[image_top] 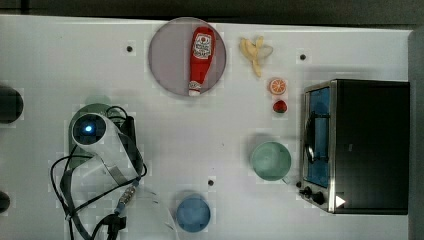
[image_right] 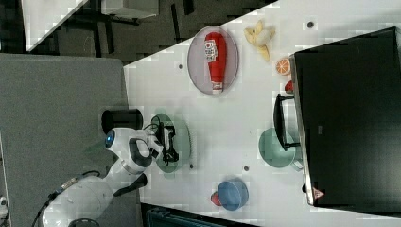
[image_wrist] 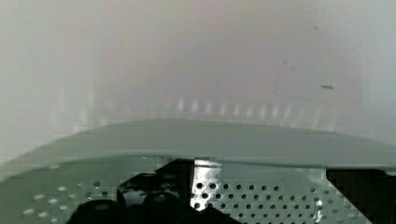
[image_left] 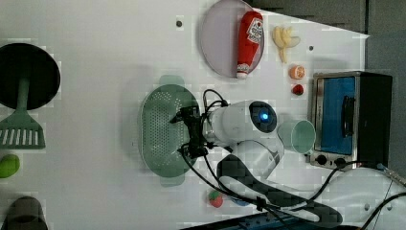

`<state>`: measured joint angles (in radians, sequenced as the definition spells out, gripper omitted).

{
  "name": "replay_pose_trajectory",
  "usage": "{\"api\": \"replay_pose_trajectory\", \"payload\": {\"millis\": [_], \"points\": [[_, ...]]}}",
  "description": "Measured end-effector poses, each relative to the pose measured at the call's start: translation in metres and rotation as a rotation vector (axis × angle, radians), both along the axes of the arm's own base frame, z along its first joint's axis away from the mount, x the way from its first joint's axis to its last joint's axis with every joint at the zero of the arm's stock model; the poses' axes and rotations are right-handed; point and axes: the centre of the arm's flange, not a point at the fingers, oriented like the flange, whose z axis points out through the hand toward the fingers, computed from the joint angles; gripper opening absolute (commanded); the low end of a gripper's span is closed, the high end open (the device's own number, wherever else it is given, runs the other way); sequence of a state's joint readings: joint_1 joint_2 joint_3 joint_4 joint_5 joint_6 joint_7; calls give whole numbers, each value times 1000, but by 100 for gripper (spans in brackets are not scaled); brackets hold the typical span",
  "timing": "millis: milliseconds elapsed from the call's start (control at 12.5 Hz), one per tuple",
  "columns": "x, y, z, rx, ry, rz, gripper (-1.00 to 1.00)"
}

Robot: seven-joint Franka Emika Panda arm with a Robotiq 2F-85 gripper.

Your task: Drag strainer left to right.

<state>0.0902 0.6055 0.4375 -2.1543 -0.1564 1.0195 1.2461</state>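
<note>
Strainer (image_left: 163,132) lies on the white bench (image_left: 95,96), at about 9 o'clock from the middle of the left view, and nothing lies inside it. Pincer (image_left: 187,134) hangs over the strainer's edge at the left view's 3 o'clock side; it is wide open, and whether it touches the rim, I cannot tell. In the wrist view the strainer's rim (image_wrist: 210,140) and its holes are seen close.

Round grey plate (image_top: 170,55) at 12 o'clock in the top view carries one red ketchup bottle (image_top: 201,59), lying flat. Mint bowl (image_top: 270,160) stands just beside the toaster oven (image_top: 357,145), at 3 o'clock in the top view, with nothing in it. Blue bowl (image_top: 193,212) stands at 6 o'clock, also with nothing in it.

Counted: one strainer, two bowls, one plate, one bottle, one oven. One peeled banana (image_top: 256,52), one orange half (image_top: 277,86) and one strawberry (image_top: 280,106) lie loose on the bench between the plate and the oven.

In the left view one green spatula (image_left: 21,124) and one dark round pan (image_left: 28,74) lie at 9 o'clock.
</note>
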Motion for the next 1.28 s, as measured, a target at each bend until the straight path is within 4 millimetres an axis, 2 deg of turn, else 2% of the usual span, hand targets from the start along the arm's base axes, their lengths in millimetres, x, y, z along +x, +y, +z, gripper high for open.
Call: {"api": "replay_pose_trajectory", "payload": {"millis": [320,640,880,1120,1280], "points": [[11,-14,11,-8,-16,-20,100],[-4,-50,14,-60,-16,-35,100],[8,-70,16,-59,-36,-78,100],[12,-103,16,-81,-40,-108,100],[12,-133,19,-89,-39,-117,100]]}}
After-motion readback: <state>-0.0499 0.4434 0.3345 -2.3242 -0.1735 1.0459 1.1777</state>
